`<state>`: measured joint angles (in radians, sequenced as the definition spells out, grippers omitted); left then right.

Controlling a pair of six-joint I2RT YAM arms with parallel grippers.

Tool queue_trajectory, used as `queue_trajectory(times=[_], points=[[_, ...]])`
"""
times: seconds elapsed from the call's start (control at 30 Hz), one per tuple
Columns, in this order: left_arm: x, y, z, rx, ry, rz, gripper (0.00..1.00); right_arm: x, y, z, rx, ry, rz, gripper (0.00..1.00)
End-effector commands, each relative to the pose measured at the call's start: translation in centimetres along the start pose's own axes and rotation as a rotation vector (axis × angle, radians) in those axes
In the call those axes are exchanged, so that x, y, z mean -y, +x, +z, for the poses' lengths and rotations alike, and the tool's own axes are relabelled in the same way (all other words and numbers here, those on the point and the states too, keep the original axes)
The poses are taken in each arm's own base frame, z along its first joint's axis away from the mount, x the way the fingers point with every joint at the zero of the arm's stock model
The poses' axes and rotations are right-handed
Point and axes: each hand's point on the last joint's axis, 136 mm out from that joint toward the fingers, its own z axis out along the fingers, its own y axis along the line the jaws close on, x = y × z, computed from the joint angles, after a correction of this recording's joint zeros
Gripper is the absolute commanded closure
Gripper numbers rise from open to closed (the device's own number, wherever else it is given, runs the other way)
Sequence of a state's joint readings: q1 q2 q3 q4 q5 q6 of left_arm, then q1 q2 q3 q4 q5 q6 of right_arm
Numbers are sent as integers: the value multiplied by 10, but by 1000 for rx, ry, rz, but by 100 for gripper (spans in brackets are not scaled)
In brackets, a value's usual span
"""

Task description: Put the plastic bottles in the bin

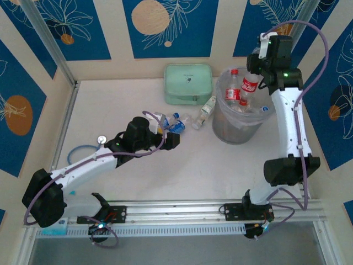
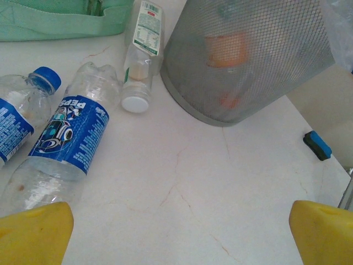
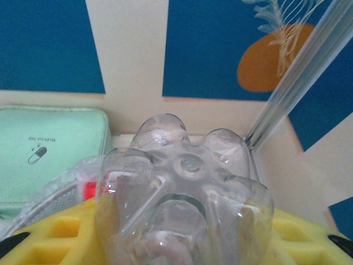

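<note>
left fingers (image 2: 34, 234): released and spread wide, gripping nothing. My left wrist view puts one yellow tip in each bottom corner, with bare bench (image 2: 182, 182) between them. The top view places them mid-bench, just near of the loose bottles.
right fingers (image 3: 55, 240): clenched on the held bottle, a yellow pad on either side of it.
held bottle (image 3: 185, 199): my right wrist view shows its clear lobed base facing the camera. The top view adds the red label and shows it hanging over the far right rim of the bin.
bin (image 1: 237, 130): stands on the far right of the bench. From above I see red-labelled bottles (image 1: 233, 93) already inside. The left wrist view gives its grey mesh wall, with an orange blur showing through.
Pepsi bottle (image 2: 69, 135): lies on its side on the bench, blue label up, the closest one to my left fingers.
blue-capped bottle (image 2: 22, 113): lies just left of the Pepsi bottle.
white-capped bottle (image 2: 140, 61): lies farther off with its cap toward me, just beside the bin wall. I cannot tell if they touch.
mint-green case (image 1: 188, 83): lies flat at the far middle, left of the bin. My right wrist view shows a pill mark on its lid.
small blue block (image 2: 317, 144): sits on the bench right of the bin. I cannot tell what it is.
</note>
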<state>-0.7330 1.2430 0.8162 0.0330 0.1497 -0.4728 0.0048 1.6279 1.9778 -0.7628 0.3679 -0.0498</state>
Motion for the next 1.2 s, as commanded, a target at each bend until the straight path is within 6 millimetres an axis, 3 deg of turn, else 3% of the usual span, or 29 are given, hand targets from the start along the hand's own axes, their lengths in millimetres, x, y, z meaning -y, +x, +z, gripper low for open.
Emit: queue_trajectory(times=[0.0,0.17,0.33,0.57,0.83,0.9,0.97,1.03,1.17], points=[[-6,1,-7,7,-27,-9,0,2,52,16,-222,-19,-30,93],[-7,2,-6,2,-32,-5,0,0,105,45,-427,-31,-1,95],[-10,4,-4,-6,-37,-5,0,-10,133,60,-490,-76,50,95],[-11,7,0,-17,-34,-8,0,-17,131,58,-481,-121,130,96],[-11,8,2,-27,-32,-4,0,-20,176,69,-611,-102,167,95],[-12,8,1,-27,-36,-2,0,-19,177,67,-614,-94,184,93],[-13,8,0,-27,-38,-2,0,-13,170,63,-597,-79,196,84],[-13,7,0,-26,-38,-2,0,-7,154,54,-560,-62,203,67],[-12,7,3,-28,-32,-5,0,5,115,30,-465,-35,204,44]])
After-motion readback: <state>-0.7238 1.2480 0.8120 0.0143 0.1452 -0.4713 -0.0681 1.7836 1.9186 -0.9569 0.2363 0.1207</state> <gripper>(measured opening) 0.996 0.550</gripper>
